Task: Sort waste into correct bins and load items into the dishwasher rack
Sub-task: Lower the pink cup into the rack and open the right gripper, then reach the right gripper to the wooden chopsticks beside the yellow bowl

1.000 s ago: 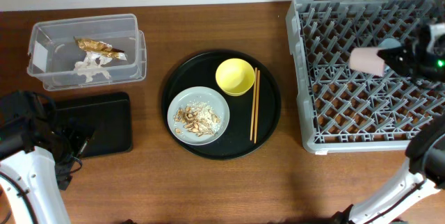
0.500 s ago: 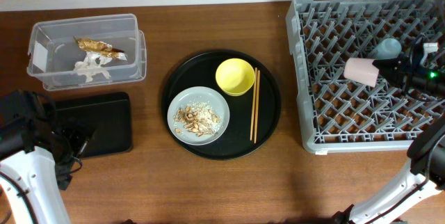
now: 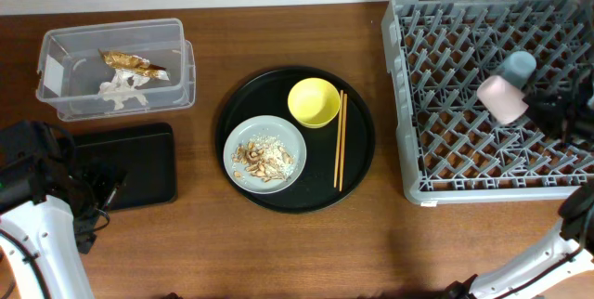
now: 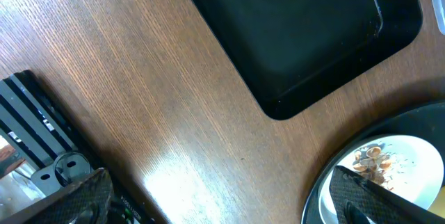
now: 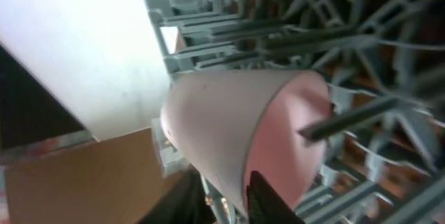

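Note:
My right gripper [image 3: 543, 110] is opening at the rim of the pink cup [image 3: 502, 97] and letting it go, tilted over the grey dishwasher rack [image 3: 397, 104]. In the right wrist view one finger is inside the pink cup [image 5: 229, 120] and one outside, at my right gripper [image 5: 222, 189]. The light-blue cup [image 3: 519, 63] sits in the rack just behind. The grey plate [image 3: 278, 134] with beige scraps [image 3: 260, 157], the yellow bowl [image 3: 314, 101] and the chopsticks [image 3: 340, 141] lie on the round black tray [image 3: 360, 155]. My left gripper [image 4: 219, 203] is open and empty beside the shallow black tray [image 3: 130, 164].
The clear tub [image 3: 111, 28] at the back left holds the gold wrapper [image 3: 135, 62] and white tissue [image 3: 121, 92]. The left wrist view shows the shallow black tray [image 4: 299, 29], the plate [image 4: 407, 182] and the scraps [image 4: 372, 161]. Rack pegs [image 5: 361, 15] surround the pink cup.
My right gripper has shifted the pink cup to the right and toward the front over the rack and turned it. The left arm has not moved.

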{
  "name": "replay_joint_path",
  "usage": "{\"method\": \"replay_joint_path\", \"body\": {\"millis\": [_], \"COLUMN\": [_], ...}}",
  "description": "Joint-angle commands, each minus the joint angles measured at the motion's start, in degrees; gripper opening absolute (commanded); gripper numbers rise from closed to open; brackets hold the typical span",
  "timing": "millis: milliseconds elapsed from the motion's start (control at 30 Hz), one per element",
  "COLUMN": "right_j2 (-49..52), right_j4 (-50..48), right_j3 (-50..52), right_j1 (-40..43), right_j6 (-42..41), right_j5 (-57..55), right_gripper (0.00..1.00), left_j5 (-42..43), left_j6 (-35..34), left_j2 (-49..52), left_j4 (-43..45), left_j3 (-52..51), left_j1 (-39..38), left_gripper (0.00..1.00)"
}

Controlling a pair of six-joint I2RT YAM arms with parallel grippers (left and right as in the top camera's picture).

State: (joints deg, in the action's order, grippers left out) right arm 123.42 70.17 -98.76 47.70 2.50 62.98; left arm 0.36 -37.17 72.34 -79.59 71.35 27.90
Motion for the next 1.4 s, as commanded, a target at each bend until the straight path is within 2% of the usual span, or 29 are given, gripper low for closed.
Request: {"method": "replay_joint_path", "body": {"millis": [0, 100, 167, 267, 333, 400, 633, 767, 833, 900, 1000, 1033, 1167, 1200, 1267, 1367], "right_j2": [-0.6, -3.5, -6.4, -11.2, -14.3, -17.5, -25.1, -29.5, -30.5, -30.0, -27.9, -27.3, -23.6, -22.6, -19.9, -16.3], "right_j4": [1.2, 2.7, 2.6, 2.0, 2.0, 2.0, 2.3, 2.6, 3.3, 4.0, 3.0, 2.8, 2.7, 3.0, 3.6, 3.5], "right_j3": [-0.8, -2.0, -2.3, -2.8, -3.0, -3.0, -3.1, -3.1, -3.1, -3.0, -3.0, -3.0, -3.0, -3.0, -2.8, -2.7], "right_j1": [-0.3, -0.2, 0.0, 0.0, 0.0, 0.0, -3.1, -11.5, -21.2, -29.1, -43.4, -45.7, -56.8, -58.7, -62.3, -65.2], "right_j6": [0.0, -1.0, -5.5, -10.8, -13.6, -15.1, -14.6, -10.4, -5.8, -5.3, -11.5, -12.9, -20.8, -22.2, -23.2, -24.1], "right_j5": [-2.1, -2.6, -6.6, -16.2, -21.5, -22.5, -19.3, -18.4, -19.1, -24.3, -41.1, -43.8, -59.1, -61.6, -63.6, -63.5], "right_gripper": [0.28, 0.28, 0.28, 0.37, 0.50, 0.57, 0.57, 0.56, 0.58, 0.58, 0.58, 0.57, 0.42, 0.42, 0.34, 0.33], "left_j5": [-0.6, -0.6, -0.6, -0.6, -0.6, -0.6, -0.6, -0.6, -0.6, -0.6, -0.6, -0.6, -0.6, -0.6, -0.6, -0.6], "left_j6": [-0.6, -0.6, -0.6, -0.6, -0.6, -0.6, -0.6, -0.6, -0.6, -0.6, -0.6, -0.6, -0.6, -0.6, -0.6, -0.6], "left_j2": [0.1, 0.1, 0.1, 0.1, 0.1, 0.1, 0.1, 0.1, 0.1, 0.1, 0.1, 0.1, 0.1, 0.1, 0.1, 0.1], "left_j4": [0.1, 0.1, 0.1, 0.1, 0.1, 0.1, 0.1, 0.1, 0.1, 0.1, 0.1, 0.1, 0.1, 0.1, 0.1, 0.1], "left_j3": [-0.1, -0.1, -0.1, -0.1, -0.1, -0.1, -0.1, -0.1, -0.1, -0.1, -0.1, -0.1, -0.1, -0.1, -0.1, -0.1], "left_j1": [0.3, 0.3, 0.3, 0.3, 0.3, 0.3, 0.3, 0.3, 0.3, 0.3, 0.3, 0.3, 0.3, 0.3, 0.3, 0.3], "left_gripper": [0.99, 0.99, 0.99, 0.99, 0.99, 0.99, 0.99, 0.99, 0.99, 0.99, 0.99, 0.99, 0.99, 0.99, 0.99, 0.99]}}
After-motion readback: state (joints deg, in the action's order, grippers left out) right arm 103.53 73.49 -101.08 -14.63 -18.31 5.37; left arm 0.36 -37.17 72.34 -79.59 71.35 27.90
